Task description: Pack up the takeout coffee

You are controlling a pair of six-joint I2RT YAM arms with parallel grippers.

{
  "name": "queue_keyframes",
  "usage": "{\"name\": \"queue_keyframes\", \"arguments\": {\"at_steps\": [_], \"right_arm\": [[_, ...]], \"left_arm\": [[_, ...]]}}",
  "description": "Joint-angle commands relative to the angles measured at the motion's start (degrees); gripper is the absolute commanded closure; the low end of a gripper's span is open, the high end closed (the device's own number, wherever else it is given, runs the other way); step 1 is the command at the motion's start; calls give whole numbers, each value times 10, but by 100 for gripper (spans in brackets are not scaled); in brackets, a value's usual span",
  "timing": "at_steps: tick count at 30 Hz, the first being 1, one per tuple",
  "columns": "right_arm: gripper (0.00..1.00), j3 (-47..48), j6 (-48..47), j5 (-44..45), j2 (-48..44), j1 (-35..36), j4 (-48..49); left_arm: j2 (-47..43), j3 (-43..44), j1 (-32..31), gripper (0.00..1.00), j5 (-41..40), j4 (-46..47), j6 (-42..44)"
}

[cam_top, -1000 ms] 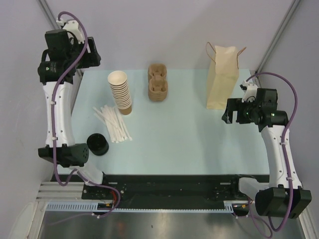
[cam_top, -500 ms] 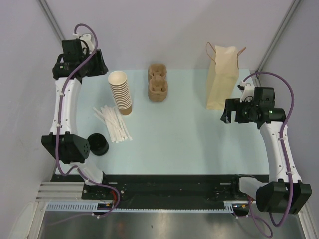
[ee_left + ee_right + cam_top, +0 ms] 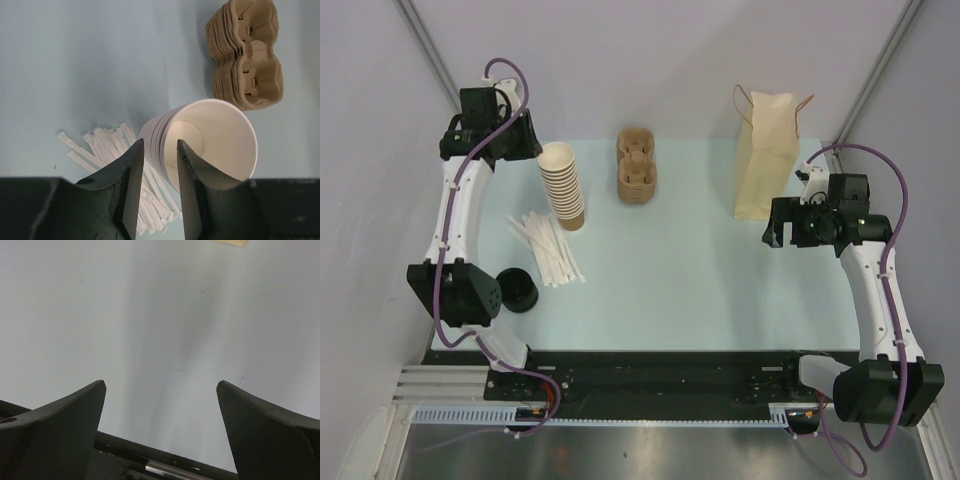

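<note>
No takeout coffee with a lid on it shows in any view. A tall stack of lidless brown cups [image 3: 562, 188] with cream insides stands at the back left. My left gripper [image 3: 528, 150] hovers just left of the stack's top. In the left wrist view its jaws [image 3: 159, 145] stand narrowly apart, and the left rim of the top cup [image 3: 220, 135] shows in the gap; I cannot tell whether they touch it. My right gripper [image 3: 775, 235] hangs wide open at the right, and its wrist view [image 3: 160, 390] shows only bare table between the fingers.
A pile of black lids [image 3: 517, 290] sits at the near left by the left arm. White wrapped straws [image 3: 548, 248] lie fanned beside the stack. Stacked pulp cup carriers [image 3: 636, 167] rest at the back middle. A brown paper bag [image 3: 766, 155] stands upright at the back right.
My left arm has swung right from the back left corner to the cup stack, and its jaws have narrowed. The right arm has hardly moved.
</note>
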Motion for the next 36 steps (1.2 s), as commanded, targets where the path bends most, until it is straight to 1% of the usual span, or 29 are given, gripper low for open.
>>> {"name": "queue_keyframes", "arguments": {"at_steps": [1, 9, 13, 16, 20, 21, 24, 27, 30, 32, 33, 36], "right_arm": [[0, 26, -5, 0, 2, 1, 6], [0, 26, -3, 3, 3, 1, 8], [0, 25, -2, 4, 3, 0, 10], [1, 26, -1, 3, 1, 0, 10], [0, 26, 0, 4, -1, 0, 9], [0, 25, 0, 3, -1, 0, 9], [0, 26, 1, 4, 0, -1, 10], [0, 25, 1, 4, -1, -3, 10], [0, 26, 0, 4, -1, -3, 10], [0, 25, 1, 5, -1, -3, 10], [0, 26, 1, 5, -1, -3, 10], [0, 25, 1, 5, 0, -3, 9]], "left_arm": [[4, -4, -6, 65, -8, 25, 5], [6, 0, -6, 74, -6, 23, -1], [4, 10, -6, 84, -2, 16, -2], [3, 16, -6, 88, -2, 11, -3], [12, 28, -6, 87, 0, -2, -6], [12, 29, -7, 84, -2, -3, -5], [15, 28, -6, 78, -3, -4, -5], [18, 26, -6, 78, -2, -7, -5], [18, 24, -6, 80, 2, -5, -5], [16, 27, -5, 83, 3, -6, -6], [14, 29, -6, 86, 3, -6, -6], [8, 42, -6, 90, 5, -11, -8]]}}
